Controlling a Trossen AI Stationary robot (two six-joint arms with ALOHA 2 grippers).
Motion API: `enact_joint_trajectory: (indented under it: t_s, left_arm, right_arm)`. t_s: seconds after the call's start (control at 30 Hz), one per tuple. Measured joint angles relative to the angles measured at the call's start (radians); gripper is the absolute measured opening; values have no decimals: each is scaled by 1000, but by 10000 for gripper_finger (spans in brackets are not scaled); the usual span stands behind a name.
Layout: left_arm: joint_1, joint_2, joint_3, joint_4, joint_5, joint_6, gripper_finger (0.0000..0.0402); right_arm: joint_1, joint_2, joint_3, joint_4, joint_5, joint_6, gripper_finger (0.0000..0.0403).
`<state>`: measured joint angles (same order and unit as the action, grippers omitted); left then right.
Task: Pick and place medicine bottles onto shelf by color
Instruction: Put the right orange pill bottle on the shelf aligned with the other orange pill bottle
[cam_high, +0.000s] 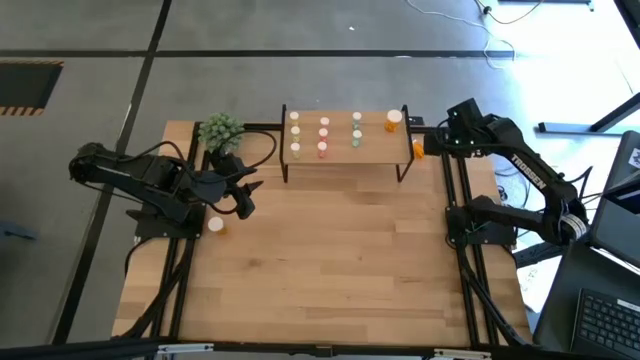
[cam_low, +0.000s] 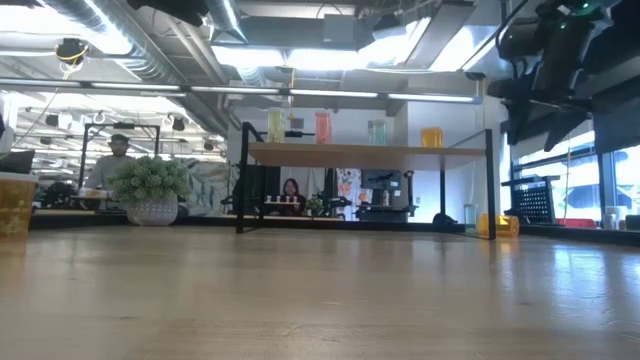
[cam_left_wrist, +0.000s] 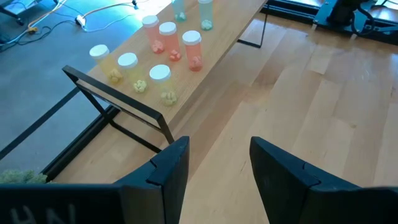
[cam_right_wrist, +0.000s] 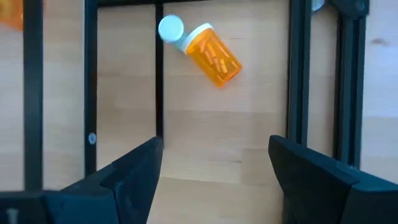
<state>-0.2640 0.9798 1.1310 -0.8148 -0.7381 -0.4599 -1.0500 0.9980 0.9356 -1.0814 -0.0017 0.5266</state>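
Observation:
The shelf (cam_high: 345, 148) stands at the table's far edge with rows of yellowish (cam_left_wrist: 160, 74), pink-red (cam_left_wrist: 168, 31) and green (cam_high: 357, 130) medicine bottles upright on it, plus one orange bottle (cam_high: 394, 121). Another orange bottle (cam_right_wrist: 211, 53) lies on its side on the table by the shelf's right legs, and a small pale-capped bottle (cam_right_wrist: 171, 28) stands at its cap end. My right gripper (cam_right_wrist: 214, 155) hangs open above them, pointing down. My left gripper (cam_left_wrist: 219, 149) is open and holds nothing, left of the shelf. An orange bottle (cam_high: 215, 225) stands on the table near it.
A green plant ball in a pot (cam_high: 220, 132) sits at the shelf's left end, close to my left arm. Black frame rails (cam_right_wrist: 297, 74) run on both sides of the lying orange bottle. The wide wooden tabletop (cam_high: 330, 260) stretches toward the near edge.

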Motion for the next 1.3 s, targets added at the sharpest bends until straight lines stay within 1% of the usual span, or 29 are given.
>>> enact_joint_trajectory:
  t_s: [0.1, 0.2, 0.3, 0.4, 0.43, 0.53, 0.73, 0.8, 1.13, 1.3]
  left_arm:
    - [0, 0, 0, 0, 0, 0, 164]
    - [0, 0, 0, 0, 0, 0, 164]
    - [0, 0, 0, 0, 0, 0, 164]
    - [0, 0, 0, 0, 0, 0, 164]
    - [0, 0, 0, 0, 0, 0, 164]
    - [0, 0, 0, 0, 0, 0, 164]
    - [0, 0, 0, 0, 0, 0, 164]
    - [0, 0, 0, 0, 0, 0, 164]
    - [0, 0, 0, 0, 0, 0, 164]
    - [0, 0, 0, 0, 0, 0, 164]
  right_arm:
    - [0, 21, -13, 2, -8, -34, 296]
    - [-8, 51, -47, 5, -22, 19, 296]
    - [-21, 69, -93, 102, -96, 26, 296]
    - [-34, 83, -133, 227, -160, 110, 296]
    - [-40, 88, -143, 264, -161, 138, 296]
    - [-60, 104, -173, 334, -142, 204, 296]
    - [-98, 148, -176, 417, -65, 237, 296]
    - [-108, 166, -175, 411, -40, 250, 296]
    - [-111, 279, -175, 401, -7, 285, 296]
    - [-111, 309, -175, 398, 28, 307, 296]
